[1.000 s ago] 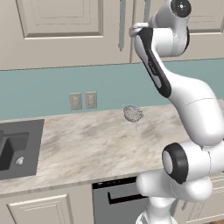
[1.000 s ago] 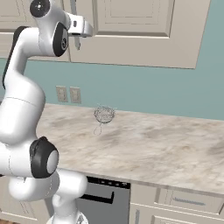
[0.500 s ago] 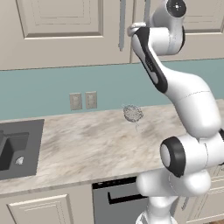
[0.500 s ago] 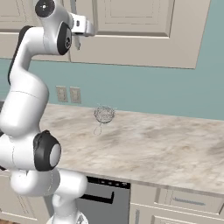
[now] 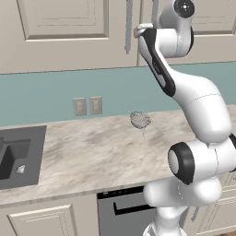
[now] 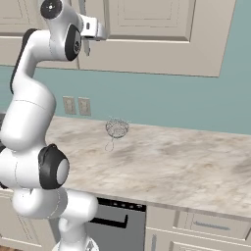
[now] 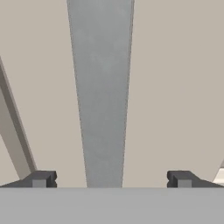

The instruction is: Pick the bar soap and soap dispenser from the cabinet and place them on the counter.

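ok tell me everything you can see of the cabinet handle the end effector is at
The cabinet handle is a long, straight bar of dull grey metal, running vertically on a closed beige panelled cabinet door above the counter. In the hand view it lies centred between the open end effector fingertips, which sit apart on either side; nothing visibly touches it yet.

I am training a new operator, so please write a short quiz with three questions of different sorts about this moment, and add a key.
1. True or false: the doors of the cabinet are shut.
2. What runs between the two fingertips of the gripper in the hand view?
A. the bar handle
B. a lime
C. a tap
3. Fill in: the wire-mesh ball rests on the ____.

Key:
1. True; the soaps are hidden behind them.
2. A; the jaws stand wide on either side of it, not yet gripping.
3. counter
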